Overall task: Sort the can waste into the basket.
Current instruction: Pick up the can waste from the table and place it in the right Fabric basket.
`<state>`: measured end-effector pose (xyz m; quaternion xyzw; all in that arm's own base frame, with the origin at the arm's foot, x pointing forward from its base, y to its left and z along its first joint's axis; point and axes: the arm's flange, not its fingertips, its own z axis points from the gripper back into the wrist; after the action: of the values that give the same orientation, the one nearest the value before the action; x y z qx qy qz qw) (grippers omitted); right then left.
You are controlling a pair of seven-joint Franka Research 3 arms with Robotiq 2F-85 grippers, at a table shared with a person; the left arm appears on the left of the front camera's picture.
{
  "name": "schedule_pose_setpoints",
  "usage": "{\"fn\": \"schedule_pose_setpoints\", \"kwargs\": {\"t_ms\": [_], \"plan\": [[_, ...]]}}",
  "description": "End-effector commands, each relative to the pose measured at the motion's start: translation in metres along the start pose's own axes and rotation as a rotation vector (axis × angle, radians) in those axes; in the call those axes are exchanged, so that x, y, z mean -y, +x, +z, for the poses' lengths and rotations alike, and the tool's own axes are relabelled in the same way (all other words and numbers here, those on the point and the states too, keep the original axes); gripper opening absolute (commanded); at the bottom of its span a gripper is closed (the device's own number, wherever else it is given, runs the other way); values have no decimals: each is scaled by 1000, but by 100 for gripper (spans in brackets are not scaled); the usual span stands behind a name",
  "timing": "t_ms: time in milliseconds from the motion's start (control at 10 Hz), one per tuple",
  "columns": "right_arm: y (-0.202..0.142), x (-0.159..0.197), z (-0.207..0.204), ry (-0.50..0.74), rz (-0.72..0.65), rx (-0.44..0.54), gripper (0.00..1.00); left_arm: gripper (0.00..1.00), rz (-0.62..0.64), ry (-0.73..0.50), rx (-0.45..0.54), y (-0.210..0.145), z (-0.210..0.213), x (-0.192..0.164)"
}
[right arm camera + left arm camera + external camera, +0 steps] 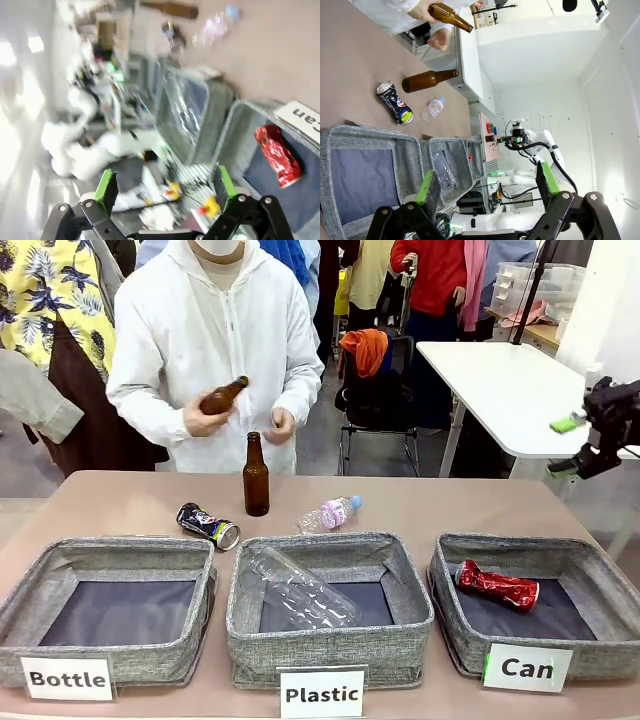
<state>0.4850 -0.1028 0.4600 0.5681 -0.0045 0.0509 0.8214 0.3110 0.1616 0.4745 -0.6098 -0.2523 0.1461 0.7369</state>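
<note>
Bins stand in a row at the near edge of the tabletop (120, 500), the "Bottle" bin (150, 658) leftmost. The left tool (487, 182) hovers by that end, jaws spread wide, holding nothing. Just past that bin's far rim lies the dark can (208, 525), on its side on the bare tabletop; this is the piece left to sort, I'd say. An upright brown bottle (256, 477) stands just beside it, and the person's hand (205, 420) holds another bottle (222, 398) over the far edge. Next along sits the "Plastic" bin (260, 650), a small plastic bottle (330, 513) lying behind it. At the right end is the basket (600, 660) marked "Can", the red can (497, 587) already inside. The right tool (563, 445) is raised off past that end, jaws parted, empty. Done well, the grab wants jaws closing across the dark can's body, not along its length, coming in on the side away from the standing bottle so it isn't knocked, with an eye on the person's reach. Then lift clear of the rims, carry across and let go low beside the red one
</note>
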Motion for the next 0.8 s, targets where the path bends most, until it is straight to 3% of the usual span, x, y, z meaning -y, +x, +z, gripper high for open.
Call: {"fn": "schedule_pose_setpoints", "kwargs": {"t_ms": [0, 300, 400, 500, 600, 700], "plan": [[6, -3, -14, 254, -271, 642, 100, 100, -21, -3, -8, -1, 1, 0], [14, -3, -37, 209, -172, 595, 100, 100, -21, -3, -8, -1, 1, 0], [14, 12, -2, 176, -237, 408, 100, 100, -21, -3, -8, -1, 1, 0], [14, 12, -2, 176, -237, 408, 100, 100, 0, 0, 0, 0, 0, 0], [14, 12, -2, 176, -237, 408, 100, 100, 94, -78, 72, 13, 40, 16], [14, 12, -2, 176, -237, 408, 100, 100, 44, -115, 272, 37, 96, 28]]}}
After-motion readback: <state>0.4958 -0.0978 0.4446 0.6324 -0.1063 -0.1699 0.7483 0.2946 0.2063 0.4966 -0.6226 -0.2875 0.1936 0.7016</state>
